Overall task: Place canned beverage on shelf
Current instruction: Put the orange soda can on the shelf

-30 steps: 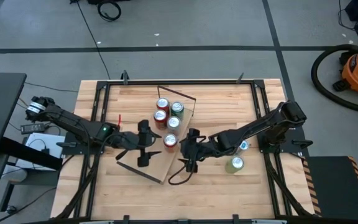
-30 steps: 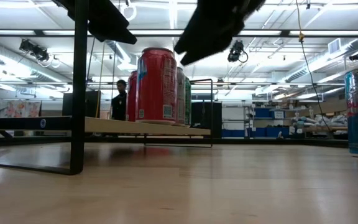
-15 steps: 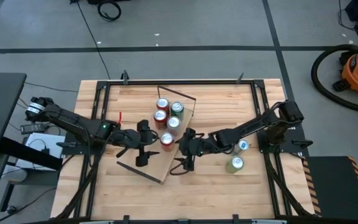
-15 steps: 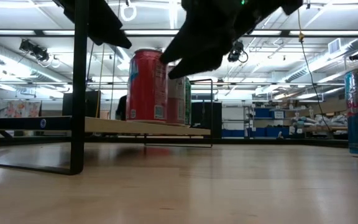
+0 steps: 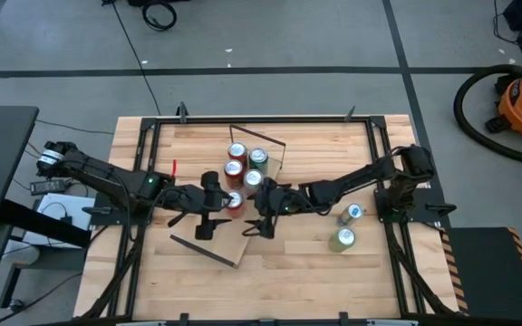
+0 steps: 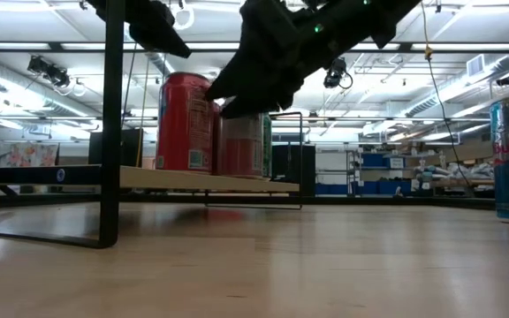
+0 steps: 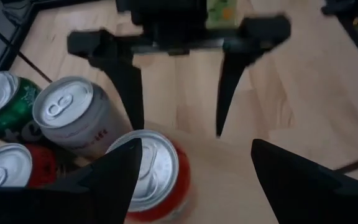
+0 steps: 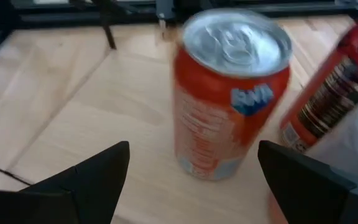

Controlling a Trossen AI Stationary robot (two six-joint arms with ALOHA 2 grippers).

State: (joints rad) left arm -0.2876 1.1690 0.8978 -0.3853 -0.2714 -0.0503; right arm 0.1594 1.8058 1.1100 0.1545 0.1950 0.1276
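The shelf [image 5: 227,234] is a light-wood plank on dark wire brackets, lying slantwise mid-table; it also shows in the low view [image 6: 69,177]. A red can [image 5: 234,200] stands upright on it by its base, apart from several other cans [image 5: 247,163] at the shelf's far end. My right gripper [image 5: 259,209] is open just right of the red can, which stands between its fingers in the right wrist view [image 8: 229,93]. My left gripper [image 5: 209,206] is open just left of the can, which shows beside one finger in the left wrist view [image 7: 149,171]. My right gripper comes slanting down from the table's right, its open fingers on either side of the red can's upper part; I cannot tell whether it touches the can. My left gripper comes slanting down from the table's left; whether its finger [image 7: 107,183] touches the can's side, I cannot tell.
A blue can [image 5: 352,212] and a green can [image 5: 341,239] stand on the tabletop to the right; they show at the low view's right edge [image 6: 503,159]. A dark frame [image 5: 143,181] runs around the table. A person stands in the room behind.
My right gripper has gone toward the table's left edge and a little toward its far edge, coming over the shelf. The red can has slid along the shelf toward the left gripper, staying upright.
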